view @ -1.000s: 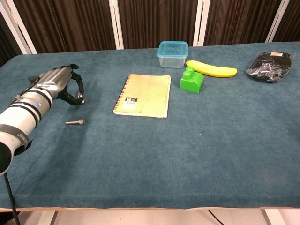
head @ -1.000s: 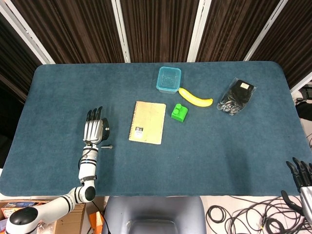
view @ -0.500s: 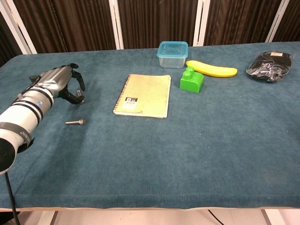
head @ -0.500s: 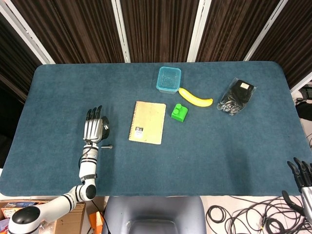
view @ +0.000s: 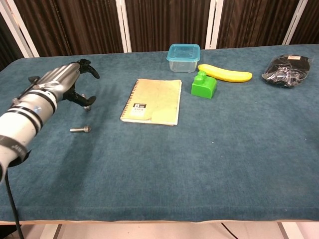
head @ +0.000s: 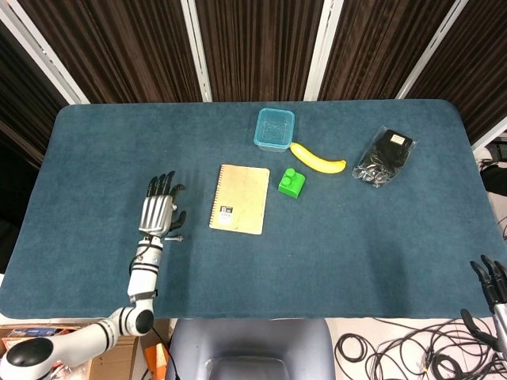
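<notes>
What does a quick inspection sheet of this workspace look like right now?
Surface: teal table, cloth-covered.
Job's things: two bolts, one upright just under the left hand, one lying flat nearer the front edge, untouched.
Clutter: notebook, green block, banana, lidded tub, black bag.
Hands: left hand open above the table; right hand off the right edge, holding nothing.
Cables: coils on the floor below the near edge.
Surroundings: dark curtain behind.

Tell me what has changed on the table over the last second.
The left robot hand moved a little forward and toward the notebook, and its fingers spread wider; it holds nothing. The right robot hand stayed still at the frame's corner. The bolts, notebook, green block, banana, container and black bag stayed put.
</notes>
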Tool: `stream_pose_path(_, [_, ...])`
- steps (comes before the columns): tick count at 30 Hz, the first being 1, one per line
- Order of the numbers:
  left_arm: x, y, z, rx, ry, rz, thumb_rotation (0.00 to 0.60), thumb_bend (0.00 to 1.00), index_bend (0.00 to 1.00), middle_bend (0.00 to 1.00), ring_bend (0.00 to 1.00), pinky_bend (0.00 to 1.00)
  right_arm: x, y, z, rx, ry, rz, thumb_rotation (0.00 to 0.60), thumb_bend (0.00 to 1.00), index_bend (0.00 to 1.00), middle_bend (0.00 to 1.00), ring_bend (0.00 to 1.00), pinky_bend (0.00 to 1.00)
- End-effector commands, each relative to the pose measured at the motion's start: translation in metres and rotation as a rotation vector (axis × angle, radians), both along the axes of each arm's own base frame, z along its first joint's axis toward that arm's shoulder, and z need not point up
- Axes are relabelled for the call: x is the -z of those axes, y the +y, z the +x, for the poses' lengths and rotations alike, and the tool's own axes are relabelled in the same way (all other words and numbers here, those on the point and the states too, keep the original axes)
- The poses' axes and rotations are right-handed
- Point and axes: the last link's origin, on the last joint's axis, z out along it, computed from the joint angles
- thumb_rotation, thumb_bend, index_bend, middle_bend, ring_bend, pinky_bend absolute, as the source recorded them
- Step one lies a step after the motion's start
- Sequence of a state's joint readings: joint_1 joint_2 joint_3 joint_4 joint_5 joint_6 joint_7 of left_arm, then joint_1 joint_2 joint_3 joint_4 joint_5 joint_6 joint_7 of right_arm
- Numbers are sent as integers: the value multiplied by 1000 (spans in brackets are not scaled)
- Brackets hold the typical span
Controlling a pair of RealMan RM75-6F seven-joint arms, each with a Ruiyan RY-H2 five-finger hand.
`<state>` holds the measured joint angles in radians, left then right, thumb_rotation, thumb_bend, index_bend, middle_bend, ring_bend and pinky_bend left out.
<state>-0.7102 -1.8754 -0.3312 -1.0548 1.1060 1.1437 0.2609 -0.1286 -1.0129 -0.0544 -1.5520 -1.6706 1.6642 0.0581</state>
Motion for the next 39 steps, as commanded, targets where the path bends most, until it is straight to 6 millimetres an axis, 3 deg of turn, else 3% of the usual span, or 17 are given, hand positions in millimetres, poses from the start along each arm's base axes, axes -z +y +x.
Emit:
stream_pose_path(1, [-28,-44,-5,81,-1,13,600,353,389,32,0,0,0,0,0,-2,0,0,600,290,0,0,0,36])
stream_pose_path(6, [-34,-81,-21,-2,-10,-43,600,356,426,17,0,0,0,-1,0,0,2,4,600,290,0,0,0,36])
stream_pose_path(11, [-23,-89,-31,-30,6,-95,600,359,412,12,0,0,3,0,1,-3,7,16,600,289,0,0,0,36])
stream_pose_path(18, [0,-80,-44,-42,11,-98,600,359,389,7,0,0,4,1,1,-1,12,14,600,289,0,0,0,36])
stream_pose_path(23, [6,-72,-52,-51,-6,-81,600,361,377,8,0,0,6,1,1,-4,21,18,600,290,0,0,0,36])
stream_pose_path(39, [12,-66,-69,-128,47,-99,600,379,467,10,0,0,7,1,2,-7,24,17,600,290,0,0,0,36])
